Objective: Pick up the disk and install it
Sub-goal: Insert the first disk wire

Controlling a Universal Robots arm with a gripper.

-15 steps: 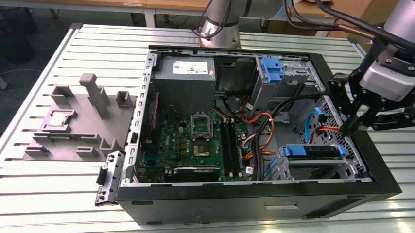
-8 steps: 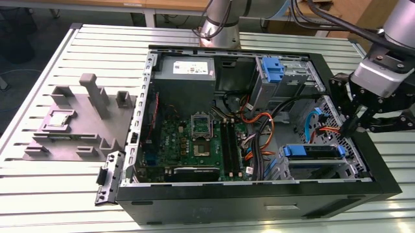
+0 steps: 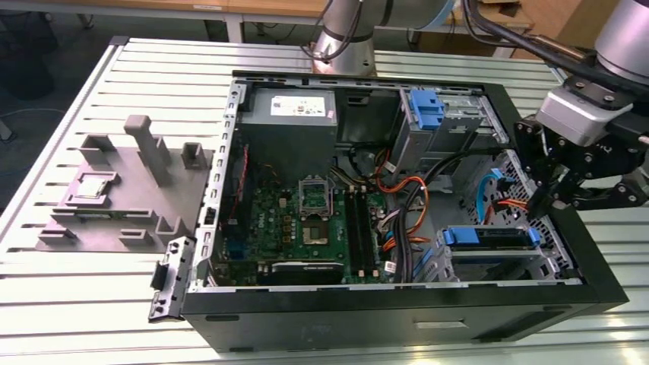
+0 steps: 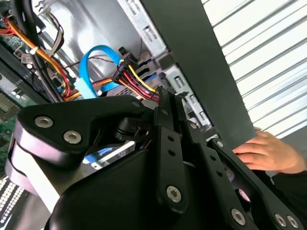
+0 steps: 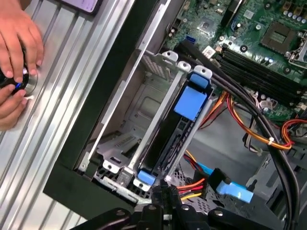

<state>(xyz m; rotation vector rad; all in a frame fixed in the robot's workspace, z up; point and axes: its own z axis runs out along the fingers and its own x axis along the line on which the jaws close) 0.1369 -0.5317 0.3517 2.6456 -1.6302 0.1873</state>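
The disk (image 3: 490,237) sits in the drive cage (image 3: 485,258) at the near corner of the open case (image 3: 406,308) on the exterior view's right — blue rails framing it, seated in its slot. In the first wrist view the same disk (image 5: 178,125) stands edge-on in the cage (image 5: 144,103), a blue tab on top. The end effector (image 3: 552,199) hangs at the case's wall just beside the cage, carrying nothing; its fingers (image 4: 168,139) are pressed together. A person's hands (image 5: 17,57) rest on the slatted worktop (image 5: 72,96) — beside the case.
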